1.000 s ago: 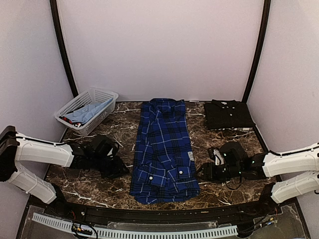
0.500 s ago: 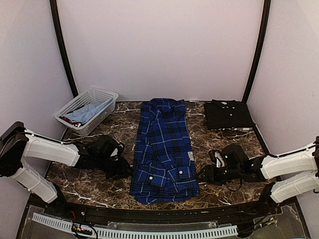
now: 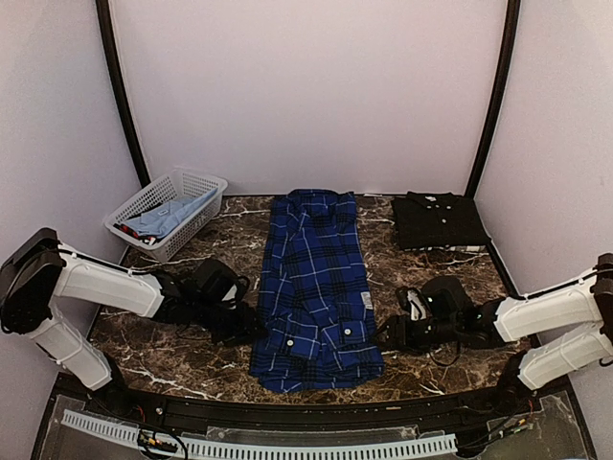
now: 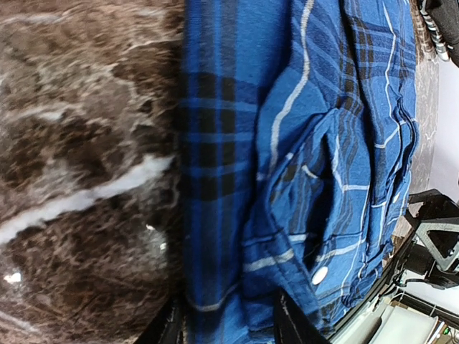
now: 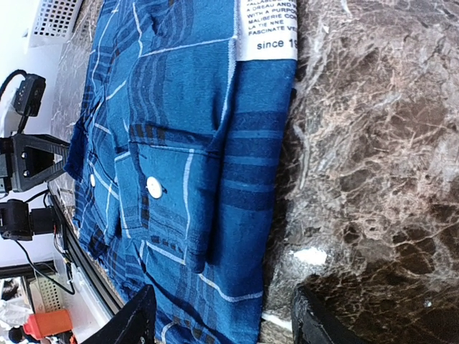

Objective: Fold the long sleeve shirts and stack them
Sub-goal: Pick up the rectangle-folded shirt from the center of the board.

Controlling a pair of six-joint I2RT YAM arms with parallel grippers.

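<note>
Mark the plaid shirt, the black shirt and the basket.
plaid shirt (image 3: 316,278), top view, middle of its folded body
black shirt (image 3: 439,222), top view, middle of its front
basket (image 3: 197,182), top view, far wall

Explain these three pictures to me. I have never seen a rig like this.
Two white robot arms, left and right, are bolted at the near edge of a brown marble table. The wide picture looks down from above and behind them. The two close-ups come from cameras on their wrists. A royal-blue-and-navy plaid button-up shirt lies flat in the middle, with a folded black shirt at the back right. A white plastic lattice basket holding light cloth sits at the back left. The left fingers and right fingers are open, low at the plaid shirt's two side edges near its near end. Nothing is held yet.
</note>
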